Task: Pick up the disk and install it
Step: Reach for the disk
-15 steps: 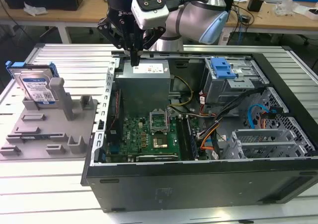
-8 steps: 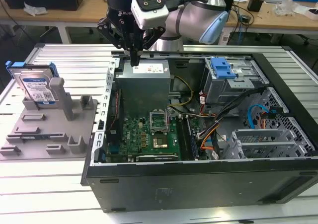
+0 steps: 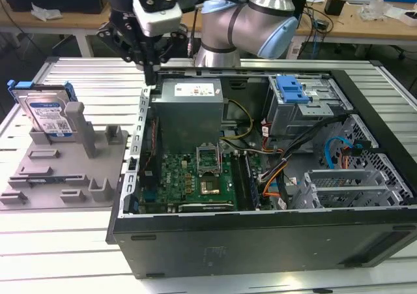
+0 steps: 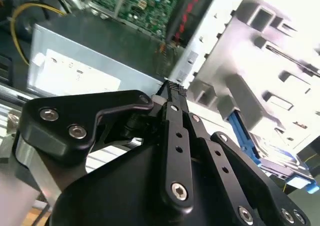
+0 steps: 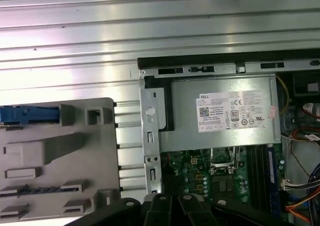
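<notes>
Above slatted aluminium workbench [image 3: 78, 72], hovering over the computer case's [image 3: 260, 242] edge with gripper [image 3: 151, 71] pinched shut on nothing, seemingly only approaching pickup, needing fingers [image 4: 175, 121] parted before grasping the disk [image 3: 47, 111] standing in the grey fixture [image 3: 65, 176] well aside of it.

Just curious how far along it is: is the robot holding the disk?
No, the disk stands in the grey holder at the exterior view's left, apart from the gripper above the computer case.

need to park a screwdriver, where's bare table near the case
Bare slats of the table lie beyond the grey holder and along the computer case's near side in the exterior view. Inside the case, cables crowd it.
</notes>
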You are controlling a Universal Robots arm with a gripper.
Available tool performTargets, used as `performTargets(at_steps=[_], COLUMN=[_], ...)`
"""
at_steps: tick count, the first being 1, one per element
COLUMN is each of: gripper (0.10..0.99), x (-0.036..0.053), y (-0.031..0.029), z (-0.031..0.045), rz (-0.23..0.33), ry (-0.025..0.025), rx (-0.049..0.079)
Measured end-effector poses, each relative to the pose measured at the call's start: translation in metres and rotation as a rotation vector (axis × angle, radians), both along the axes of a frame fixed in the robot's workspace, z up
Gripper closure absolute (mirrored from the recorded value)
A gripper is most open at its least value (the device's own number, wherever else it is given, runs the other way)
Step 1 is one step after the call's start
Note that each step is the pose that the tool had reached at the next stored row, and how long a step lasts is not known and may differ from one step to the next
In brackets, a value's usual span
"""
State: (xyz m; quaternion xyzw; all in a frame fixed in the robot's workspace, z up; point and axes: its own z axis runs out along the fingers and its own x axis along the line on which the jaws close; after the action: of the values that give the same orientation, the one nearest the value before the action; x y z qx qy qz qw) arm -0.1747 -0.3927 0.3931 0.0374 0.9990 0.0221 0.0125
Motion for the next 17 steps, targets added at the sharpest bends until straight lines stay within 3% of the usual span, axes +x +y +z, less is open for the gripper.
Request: performTargets(at_steps=[7, 13, 17], gripper=[0.980, 0.980, 0.980], x=[-0.0324, -0.0521, -0.0709], y=[0.0070, 0.0147, 0.0214], z=[-0.0003, -0.0004, -0.0007], rz=[0.000, 0.000, 0.000], ry=[0.0016, 0.0114, 0.0174], rx=[0.000, 0.000, 0.000])
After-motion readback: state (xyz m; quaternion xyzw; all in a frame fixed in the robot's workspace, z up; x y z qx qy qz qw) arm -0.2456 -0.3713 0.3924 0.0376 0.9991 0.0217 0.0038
